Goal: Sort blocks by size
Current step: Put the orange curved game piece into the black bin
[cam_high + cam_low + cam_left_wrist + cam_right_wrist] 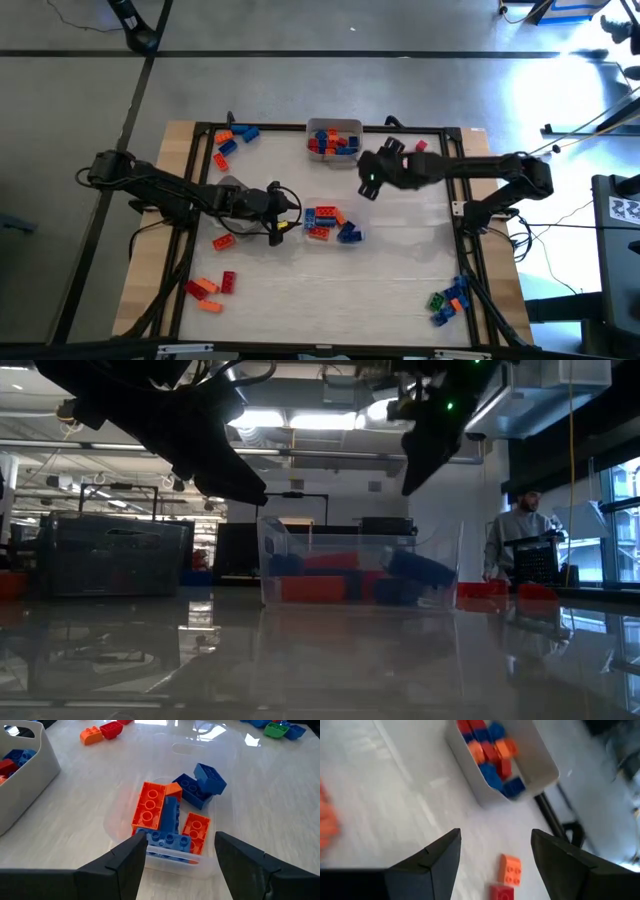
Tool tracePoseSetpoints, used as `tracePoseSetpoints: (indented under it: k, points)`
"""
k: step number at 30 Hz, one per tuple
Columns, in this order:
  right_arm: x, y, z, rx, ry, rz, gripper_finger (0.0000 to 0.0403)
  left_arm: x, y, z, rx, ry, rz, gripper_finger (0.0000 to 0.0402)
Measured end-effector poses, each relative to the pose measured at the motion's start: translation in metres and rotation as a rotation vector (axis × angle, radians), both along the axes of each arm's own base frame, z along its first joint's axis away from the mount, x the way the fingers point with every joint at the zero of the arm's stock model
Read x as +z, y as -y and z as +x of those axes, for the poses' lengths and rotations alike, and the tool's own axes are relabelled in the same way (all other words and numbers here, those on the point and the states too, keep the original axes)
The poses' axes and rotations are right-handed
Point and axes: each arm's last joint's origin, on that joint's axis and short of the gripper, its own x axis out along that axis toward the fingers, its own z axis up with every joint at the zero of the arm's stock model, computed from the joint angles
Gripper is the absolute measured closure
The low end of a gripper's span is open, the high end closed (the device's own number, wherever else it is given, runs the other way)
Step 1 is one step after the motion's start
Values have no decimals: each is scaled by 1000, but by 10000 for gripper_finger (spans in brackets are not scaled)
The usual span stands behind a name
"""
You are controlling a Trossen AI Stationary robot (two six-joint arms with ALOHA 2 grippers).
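Overhead, the blocks (330,222) lay in seven groups. Two sat in trays: a clear tray (352,238) at the table's centre holding orange and blue bricks, and a white tray (333,126) at 12 o'clock holding red, orange and blue ones. Loose clusters lay at 10 o'clock, at 2 o'clock, at 8 o'clock and, with green pieces, at 5 o'clock; one red brick (223,241) lay at 9 o'clock of the clear tray. The left gripper (283,222) reached in from 9 o'clock, jaws spread and empty, just short of the clear tray. The right gripper (368,180) stretched in from 3 o'clock, raised, jaws parted, holding nothing, between the two trays.
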Motion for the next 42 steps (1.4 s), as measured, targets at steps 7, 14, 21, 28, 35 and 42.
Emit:
tracePoseSetpoints:
  k: [7,14,21,28,35,42]
  points:
    - [-5,65,-18,-133,35,208,164,-1,0,-1,2,-10,-2,179]
    - [-25,112,-46,-242,62,340,117,-2,0,-1,1,-21,-1,179]
    - [-60,131,-71,-316,53,361,65,-2,0,-1,1,-26,-1,179]
    - [-86,136,-86,-333,89,404,76,-2,0,-1,1,-26,-1,179]
    - [-102,130,-88,-263,135,452,100,-2,0,-1,1,-25,-1,179]
    - [-117,125,-94,-269,132,446,115,-2,0,-1,2,-24,-1,179]
